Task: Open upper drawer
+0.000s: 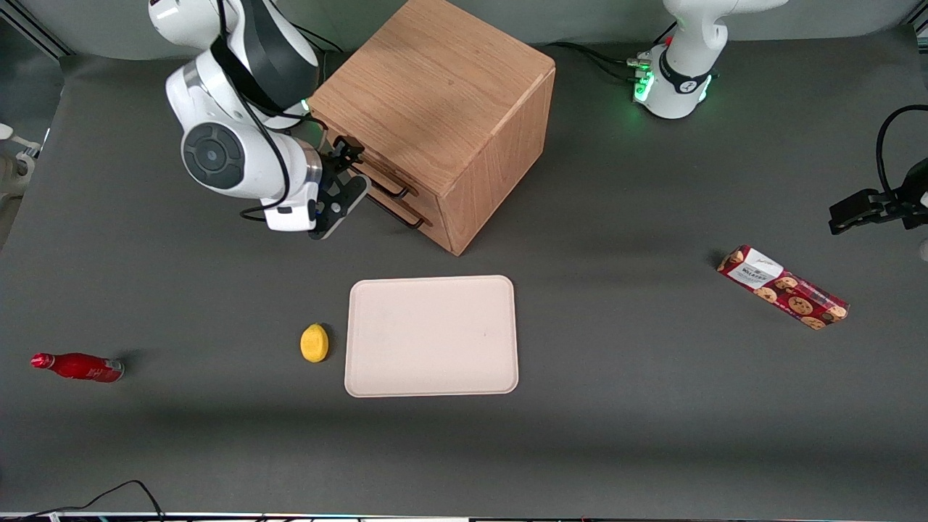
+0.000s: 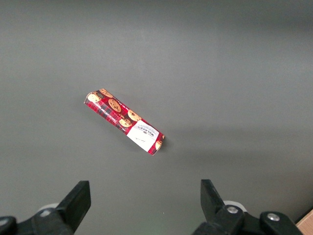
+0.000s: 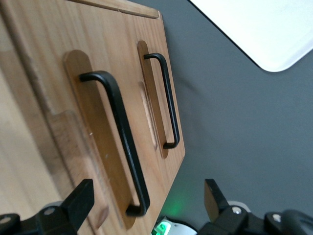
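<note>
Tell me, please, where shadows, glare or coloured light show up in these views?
Front view: the cabinet casts a soft shadow on the table toward the parked arm's end; green light glows beside it. Right wrist view: the gripper, open, sits before the upper drawer, whose handle is sharp, and a green glow shows between the fingers. Left wrist view: even, soft light on the cookie pack.

Right arm [image 1: 239,94] reaches down from its end of the counter, big wrist joint facing the front camera, wrist turned sideways. Tool [image 1: 346,177] sits high, level with the drawer fronts, close in front of them. Wrist camera shows both fingers [image 3: 80,200] spread wide, nothing between them, not touching anything.
</note>
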Robot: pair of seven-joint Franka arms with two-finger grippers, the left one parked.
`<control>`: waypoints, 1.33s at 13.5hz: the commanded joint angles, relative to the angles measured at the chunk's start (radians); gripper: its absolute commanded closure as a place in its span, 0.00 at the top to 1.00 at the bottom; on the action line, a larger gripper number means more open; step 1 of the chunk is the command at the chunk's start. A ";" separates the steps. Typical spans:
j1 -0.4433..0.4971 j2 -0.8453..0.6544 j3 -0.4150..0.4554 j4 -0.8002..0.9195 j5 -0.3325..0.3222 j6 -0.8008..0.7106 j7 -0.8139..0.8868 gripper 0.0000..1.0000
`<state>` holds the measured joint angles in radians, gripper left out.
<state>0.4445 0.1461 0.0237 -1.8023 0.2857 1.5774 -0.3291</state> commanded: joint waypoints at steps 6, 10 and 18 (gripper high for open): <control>0.005 0.024 0.002 -0.063 0.035 0.059 -0.054 1.00; 0.007 0.035 0.002 -0.072 0.067 0.066 -0.056 1.00; 0.011 0.079 0.002 -0.074 0.069 0.128 -0.059 1.00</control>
<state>0.4476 0.2187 0.0315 -1.8722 0.3299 1.6883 -0.3604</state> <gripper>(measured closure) 0.000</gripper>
